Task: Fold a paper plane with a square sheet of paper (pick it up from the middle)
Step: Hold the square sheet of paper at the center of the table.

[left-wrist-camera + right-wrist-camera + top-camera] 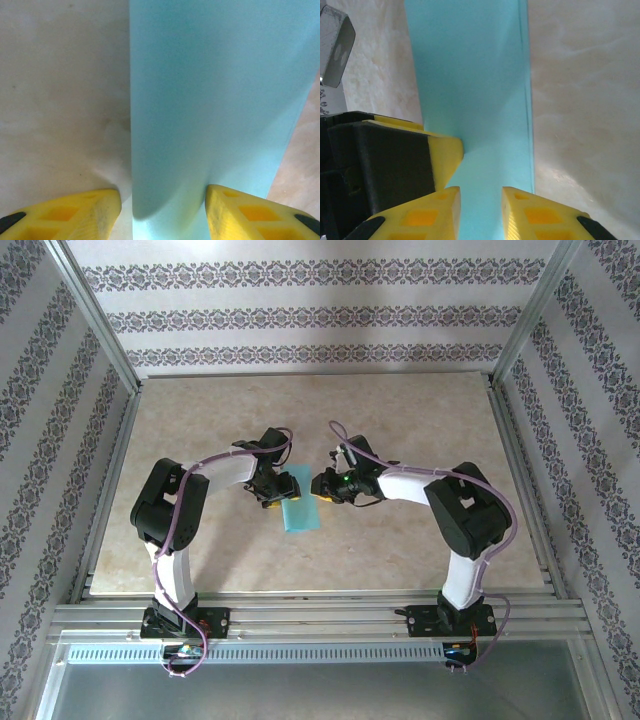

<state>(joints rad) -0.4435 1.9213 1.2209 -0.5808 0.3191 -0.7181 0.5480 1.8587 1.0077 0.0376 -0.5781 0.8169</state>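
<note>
Paper sheet [300,512] is lying flat on the marble-patterned table [420,420], near its middle. It is showing as a long turquoise strip rather than a full square, and the right wrist view is showing a second line running just inside one long side. From above I am seeing both arms bending inward, so that the strip is sitting between their ends. The left gripper [272,496] is meeting the strip's left side and the right gripper [322,488] its upper right side. On the left wrist camera I am watching the yellow fingers [85,212] standing well spread. One tip is resting just off the paper's straight edge, over bare table, while the other is sitting over the strip itself, well inside its opposite side, so only part of the paper's width is lying between them, unpinched. On the right wrist camera the right gripper's fingers [540,217] are standing much closer together, with a narrow gap that the turquoise paper is filling. I cannot tell whether the pads are pressing on it or only straddling it. In that same view, one yellow tip of the left gripper is reaching over the strip's edge just ahead of them.
</note>
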